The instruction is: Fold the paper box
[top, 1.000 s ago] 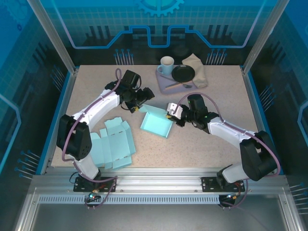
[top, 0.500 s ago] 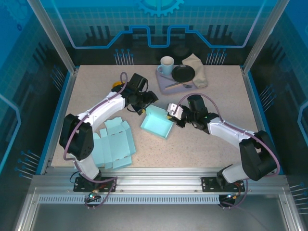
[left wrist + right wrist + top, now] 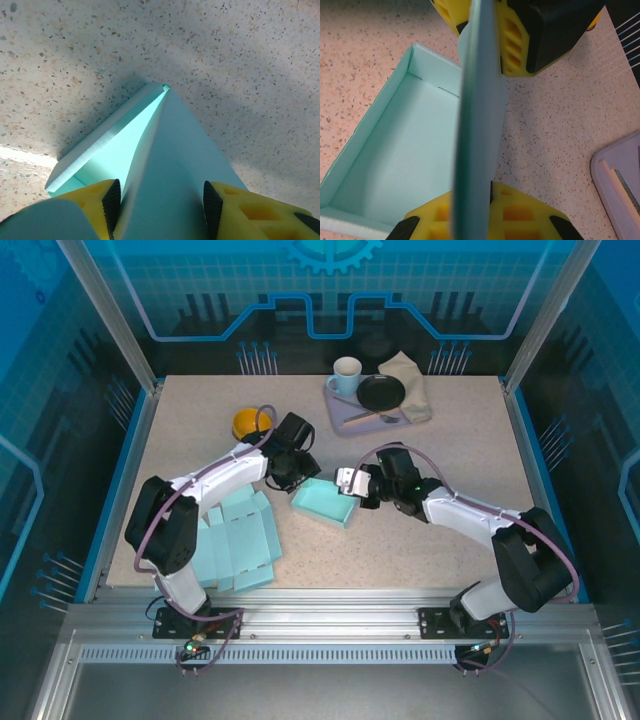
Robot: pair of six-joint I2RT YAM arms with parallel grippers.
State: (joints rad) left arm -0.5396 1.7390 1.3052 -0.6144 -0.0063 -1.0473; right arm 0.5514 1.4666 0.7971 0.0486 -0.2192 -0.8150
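**Paper box mid-table, a gripper at each end**

The paper box (image 3: 322, 503) sits near the middle of the table (image 3: 200, 420), a shallow pale-teal tray lying between my two grippers. My right gripper (image 3: 352, 483) is clamped tight on a thin upright flap (image 3: 472, 115), which its wrist view shows edge-on. My left gripper (image 3: 292, 476) stands about half-wide astride a panel at the box's left end, and I cannot tell whether its pads (image 3: 111, 200) touch the paper. I judge the box feather-light and springy: thin card that is stiff along its creases and quick to crumple or skate on the speckled top (nothing weighs it down). I would take it by the wall edges close to a fold line and pinch lightly, one gripper anchoring while the other bends.
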